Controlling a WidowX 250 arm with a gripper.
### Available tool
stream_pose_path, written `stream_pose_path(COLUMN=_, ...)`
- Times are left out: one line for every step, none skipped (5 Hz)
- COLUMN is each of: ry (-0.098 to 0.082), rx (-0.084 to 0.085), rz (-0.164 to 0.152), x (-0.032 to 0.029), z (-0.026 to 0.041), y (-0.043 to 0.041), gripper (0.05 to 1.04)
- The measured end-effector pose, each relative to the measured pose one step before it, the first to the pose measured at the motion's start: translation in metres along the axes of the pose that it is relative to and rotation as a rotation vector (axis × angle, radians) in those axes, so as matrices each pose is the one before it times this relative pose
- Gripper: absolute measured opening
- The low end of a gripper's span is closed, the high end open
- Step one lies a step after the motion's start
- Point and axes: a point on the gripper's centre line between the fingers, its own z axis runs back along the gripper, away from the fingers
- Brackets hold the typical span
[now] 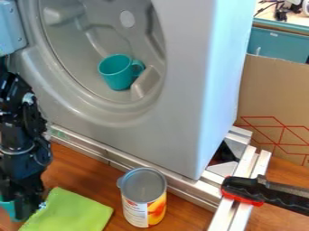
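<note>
Cloth snag risk: the green cloth (69, 211) lies flat on the tabletop (100, 178), its left edge just beside the gripper (25, 208); a low sideways sweep could bunch or drag the fabric, since thin cloth offers little resistance.
Can tipping risk: the can (143, 198) stands upright just beside the cloth's right corner; a wide swing or a pulled cloth could knock it against the metal rail (187, 191).
Teal item risk: a teal object (7, 208) shows at the left edge, close against the gripper; its shape and support are hidden, so an unseen contact could shift or drop it.
Drum and mug risk: the teal mug (116, 72) sits tilted inside the grey drum (72, 49); a bump to the grey housing (190, 81) could make it roll.
Arm pose: the black arm (21, 122) occupies the left edge, in front of the housing; it hangs near-vertical, wrist above the tabletop, gripper pointing down.
Gripper state: opening cannot be determined; whether it holds the teal object cannot be determined either.
Right side: a black-and-red clamp handle (265, 191) lies across the rail end.
</note>
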Motion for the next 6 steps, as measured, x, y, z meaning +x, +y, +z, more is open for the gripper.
stream_pose_path(ry=-0.0058, rx=0.0109, rz=0.0463, x=-0.00603, z=0.00278, y=0.00769, gripper=0.176)
stream_pose_path(ry=0.0147, rx=0.0238, rz=0.0435, x=-0.00627, z=0.00721, y=0.00479, gripper=0.113)
stream_pose_path(ry=-0.0655, rx=0.0438, rz=0.0562, x=0.01118, z=0.03417, y=-0.01548, gripper=0.106)
stream_pose_path(ry=-0.0538, rx=-0.0290, rz=0.0114, x=0.01067, z=0.03238, y=-0.03135, gripper=0.106)
stream_pose_path(ry=-0.0470, rx=-0.0323, rz=-0.0352, x=0.00738, z=0.01707, y=-0.04876, gripper=0.106)
stream_pose_path(ry=0.0290, rx=-0.0641, rz=-0.0803, x=0.00537, z=-0.00665, y=-0.04606, gripper=0.106)
